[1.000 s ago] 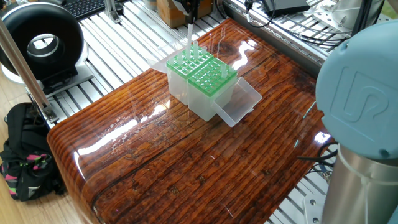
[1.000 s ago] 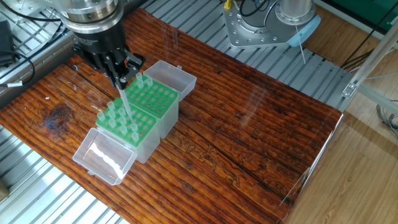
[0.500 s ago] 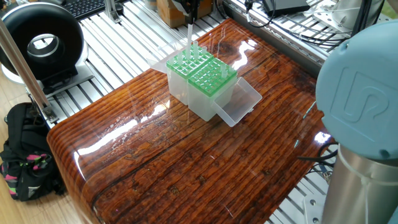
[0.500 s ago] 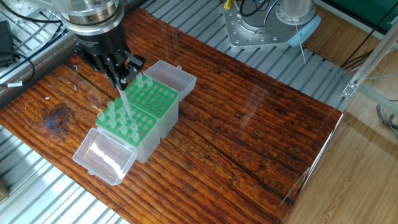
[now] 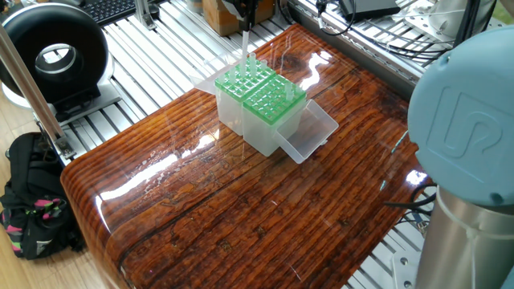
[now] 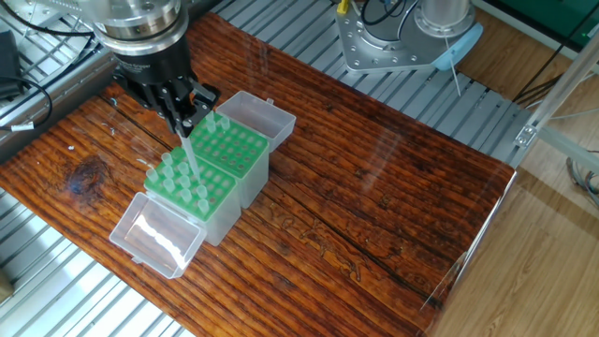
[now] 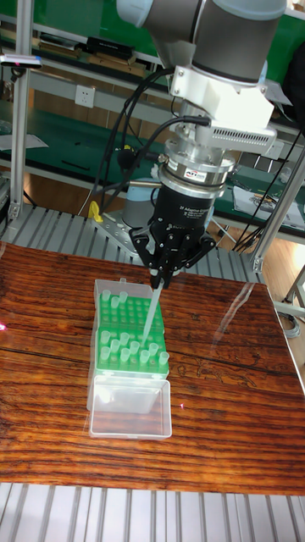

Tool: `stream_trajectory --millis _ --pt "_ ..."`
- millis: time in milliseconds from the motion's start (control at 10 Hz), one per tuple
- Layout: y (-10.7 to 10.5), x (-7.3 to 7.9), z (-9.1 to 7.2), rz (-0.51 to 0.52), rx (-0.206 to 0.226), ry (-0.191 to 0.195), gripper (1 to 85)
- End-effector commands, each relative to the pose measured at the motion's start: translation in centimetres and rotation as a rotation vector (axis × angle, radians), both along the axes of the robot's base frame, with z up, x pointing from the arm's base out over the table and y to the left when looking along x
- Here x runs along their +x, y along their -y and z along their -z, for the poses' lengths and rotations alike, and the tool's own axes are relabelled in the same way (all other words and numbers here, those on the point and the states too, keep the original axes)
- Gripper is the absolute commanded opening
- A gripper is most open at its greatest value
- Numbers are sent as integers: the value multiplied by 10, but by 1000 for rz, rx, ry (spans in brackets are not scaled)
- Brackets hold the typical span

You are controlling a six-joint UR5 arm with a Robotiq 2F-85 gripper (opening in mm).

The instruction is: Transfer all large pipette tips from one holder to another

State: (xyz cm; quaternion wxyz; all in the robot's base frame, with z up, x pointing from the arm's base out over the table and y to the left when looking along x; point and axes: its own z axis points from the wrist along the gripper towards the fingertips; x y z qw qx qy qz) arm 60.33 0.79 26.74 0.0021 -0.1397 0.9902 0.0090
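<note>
The gripper (image 7: pixel 158 281) is clamped on one large pipette tip (image 7: pixel 150 313), held above the green tip racks (image 6: pixel 211 161). The racks stand on a glossy wood-grain tabletop (image 5: pixel 241 201), which rests on slotted aluminium rails (image 5: pixel 152 56); a black backpack (image 5: pixel 32 201) lies beside it.

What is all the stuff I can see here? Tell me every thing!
Held pipette tip: one, see-through whitish, pinched in the jaws, hanging point-down over the racks.
Racked pipette tips: many, whitish, standing upright in the green racks; too small to count exactly.
Tip racks: two, green tops on clear boxes, side by side on the table.
Open lids: two, clear, one hinged out at each end of the racks.
Table: one, glossy brown wood.
Round black device: one, beyond the table's corner in one fixed view.
Black bag: one, on the floor.
Gripper: one, black, shut on the held pipette tip.
Robot arm: one, grey and silver, above the racks.
</note>
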Motion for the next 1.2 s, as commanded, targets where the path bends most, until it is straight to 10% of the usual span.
stream_trajectory --millis 0,1100 --pt "-4 -3 1 -9 16 -18 143" --pt "1 -9 3 -36 10 -45 313"
